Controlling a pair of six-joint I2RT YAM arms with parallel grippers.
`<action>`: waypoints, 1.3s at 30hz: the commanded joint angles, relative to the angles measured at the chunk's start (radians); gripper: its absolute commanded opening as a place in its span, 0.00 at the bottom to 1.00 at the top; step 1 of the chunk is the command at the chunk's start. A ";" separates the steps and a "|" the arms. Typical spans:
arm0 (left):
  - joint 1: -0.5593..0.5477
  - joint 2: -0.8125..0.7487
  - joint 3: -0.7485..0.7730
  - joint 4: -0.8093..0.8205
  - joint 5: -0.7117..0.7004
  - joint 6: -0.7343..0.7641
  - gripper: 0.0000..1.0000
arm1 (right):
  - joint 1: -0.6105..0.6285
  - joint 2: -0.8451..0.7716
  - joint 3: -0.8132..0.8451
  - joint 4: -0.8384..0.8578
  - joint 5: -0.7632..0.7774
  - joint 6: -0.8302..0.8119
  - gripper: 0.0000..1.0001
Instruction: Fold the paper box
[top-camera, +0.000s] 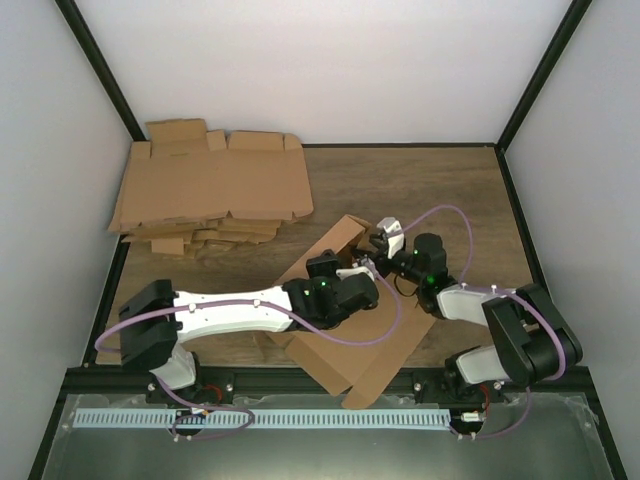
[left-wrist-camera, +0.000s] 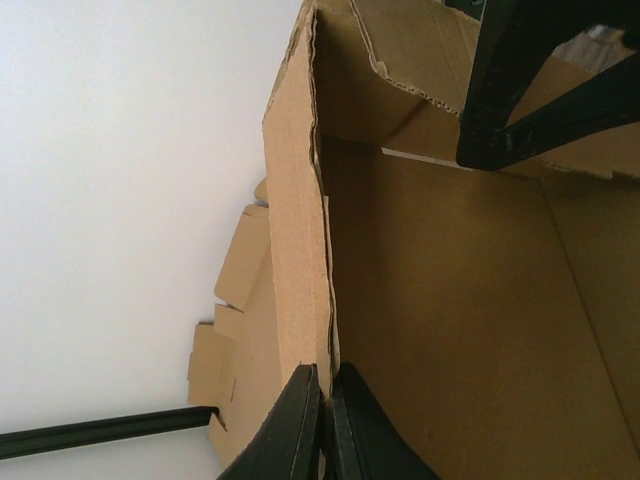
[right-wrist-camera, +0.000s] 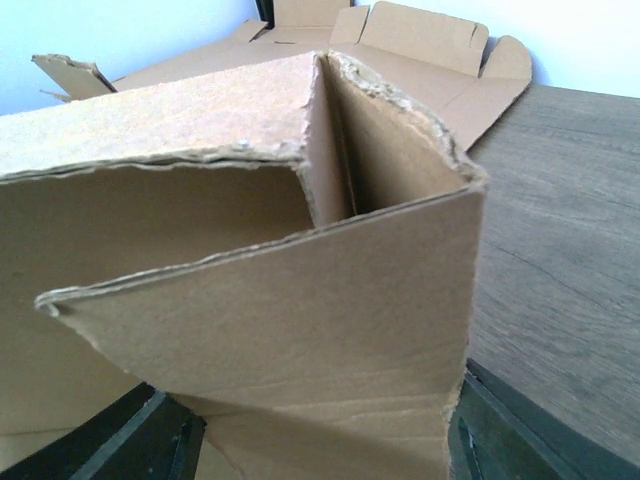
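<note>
1. Top view: two arms meet over one paper box (top-camera: 352, 362), a partly raised brown cardboard piece lying on the wooden table (top-camera: 440, 190) just in front of the arm bases. One pile of flat cardboard blanks (top-camera: 210, 185) sits at the far left corner, well apart from the box; the sheets cannot be counted. The left gripper (top-camera: 328, 268) and right gripper (top-camera: 385, 240) are both at the box's raised far end.
2. Left wrist view: the left gripper (left-wrist-camera: 325, 425) is pinched tight on the thin edge of one upright box wall (left-wrist-camera: 295, 230).
3. Right wrist view: the right gripper (right-wrist-camera: 320, 445) stands wide, its two fingers (right-wrist-camera: 120, 440) on either side of a raised box corner (right-wrist-camera: 400, 200). Whether they touch the corner cannot be told.
</note>
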 joint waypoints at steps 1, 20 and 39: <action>0.011 -0.052 -0.038 0.022 0.087 0.030 0.04 | 0.007 0.026 0.066 -0.010 -0.025 -0.023 0.61; 0.026 -0.054 -0.059 0.003 0.111 0.000 0.04 | 0.029 -0.094 -0.022 0.016 -0.019 0.040 1.00; 0.021 -0.061 -0.061 -0.006 0.111 -0.009 0.04 | -0.065 -0.084 -0.067 0.077 0.087 0.159 0.93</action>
